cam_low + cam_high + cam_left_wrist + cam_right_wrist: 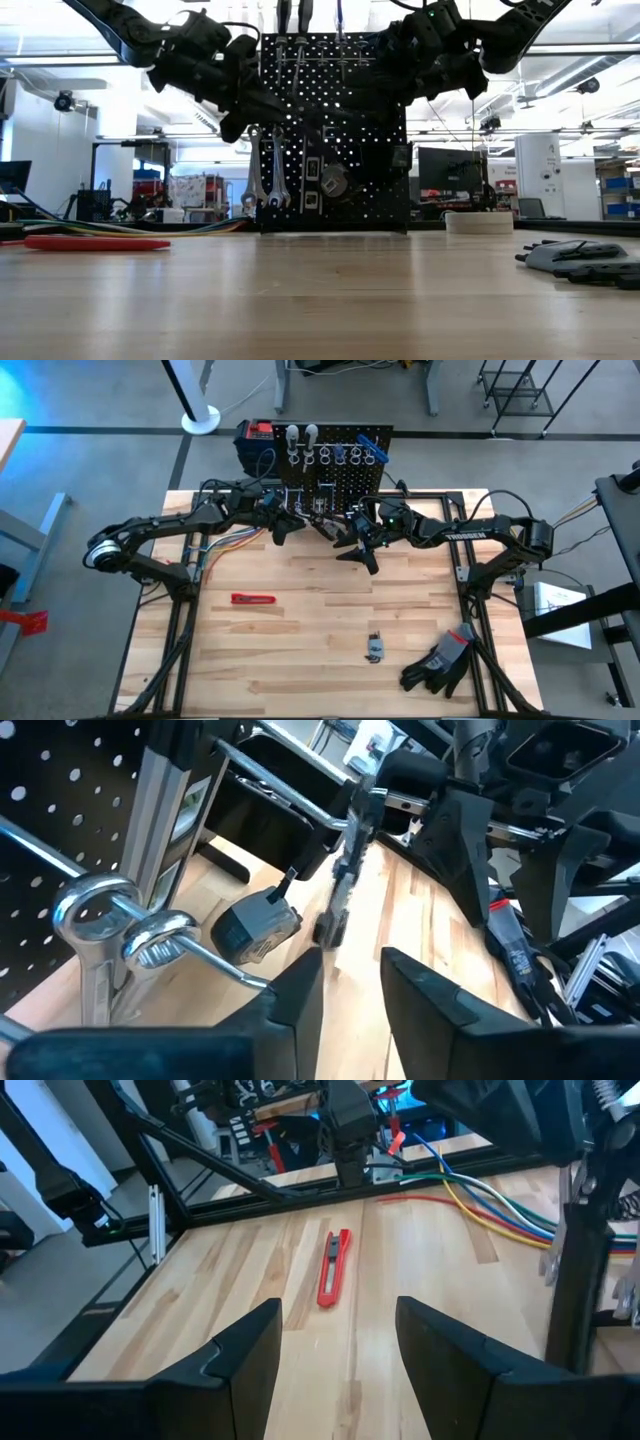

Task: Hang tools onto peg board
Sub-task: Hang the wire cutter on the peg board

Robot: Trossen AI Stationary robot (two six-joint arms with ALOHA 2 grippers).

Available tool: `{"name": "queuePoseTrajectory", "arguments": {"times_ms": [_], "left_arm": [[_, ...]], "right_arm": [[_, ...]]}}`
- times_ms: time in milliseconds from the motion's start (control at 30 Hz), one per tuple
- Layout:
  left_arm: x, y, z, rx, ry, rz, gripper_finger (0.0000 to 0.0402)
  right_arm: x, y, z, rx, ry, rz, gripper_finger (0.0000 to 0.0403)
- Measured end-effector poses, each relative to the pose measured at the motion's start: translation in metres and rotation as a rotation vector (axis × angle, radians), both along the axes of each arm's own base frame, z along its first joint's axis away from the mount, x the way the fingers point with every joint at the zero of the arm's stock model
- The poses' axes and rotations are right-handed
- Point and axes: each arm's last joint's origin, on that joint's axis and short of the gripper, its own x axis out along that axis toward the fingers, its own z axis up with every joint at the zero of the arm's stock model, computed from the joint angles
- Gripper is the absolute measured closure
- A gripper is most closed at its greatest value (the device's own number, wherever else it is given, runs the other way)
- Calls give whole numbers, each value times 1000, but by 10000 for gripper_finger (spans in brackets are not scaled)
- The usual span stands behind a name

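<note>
Black peg board (335, 460) upright at table's (300, 660) far edge, silver wrenches (266, 170) hanging on it, left gripper (345, 990) just before them, fingers apart, empty, right gripper (335, 1345) beside, fingers parted, empty, red utility knife (253, 599) lying well short of the board.

Left arm reaches in from left side, forearm stretched toward table's far middle, wrist bent down. Left gripper (350, 995) raised off table; fingers (295, 1000) parted by narrow gap, nothing between jaws.

Right arm reaches in from right side, elbow bent, forearm angled toward far middle. Right gripper (335, 1345) raised off table, near left gripper, apart from it; fingers (245, 1350) partly open, nothing between jaws.

Both wrists close together, grippers facing each other.
</note>
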Motion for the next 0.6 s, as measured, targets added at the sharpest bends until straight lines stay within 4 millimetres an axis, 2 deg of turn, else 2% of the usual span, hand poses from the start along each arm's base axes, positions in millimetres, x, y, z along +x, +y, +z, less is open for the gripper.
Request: {"name": "queuePoseTrajectory", "arguments": {"times_ms": [367,600], "left_arm": [[-1,-1,1,16,6,3,349],[-17,-10,22,117,-11,14,360]], "right_arm": [[0,0,0,13,3,-3,213],[0,0,0,30,8,-7,213]]}}
